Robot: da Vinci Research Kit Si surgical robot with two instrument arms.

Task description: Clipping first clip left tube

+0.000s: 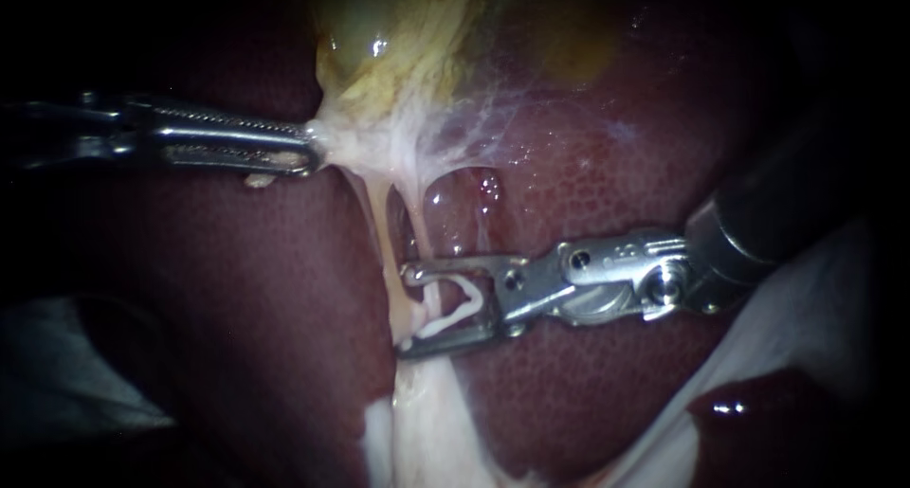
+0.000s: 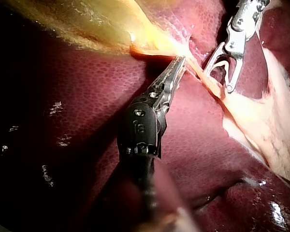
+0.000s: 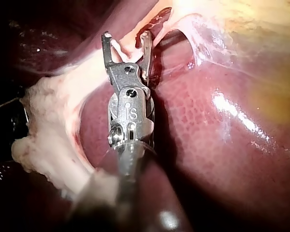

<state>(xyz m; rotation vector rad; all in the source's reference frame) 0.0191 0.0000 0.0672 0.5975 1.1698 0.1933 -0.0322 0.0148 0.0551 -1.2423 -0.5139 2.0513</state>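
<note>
The left instrument's claw [image 1: 308, 153] was clamped on pale tissue [image 1: 334, 147] at the foot of the gallbladder [image 1: 379, 43]. Below the gallbladder, the right instrument's claw [image 1: 409, 310] stood wide, a white clip [image 1: 457, 308] seated against both halves, straddling the left tube [image 1: 383, 225] over the liver [image 1: 607, 166].

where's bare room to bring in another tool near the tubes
Bare liver below the left instrument, beside the left tube, and above the right instrument. Crowded where its clip meets that tube, under the gallbladder.
</note>
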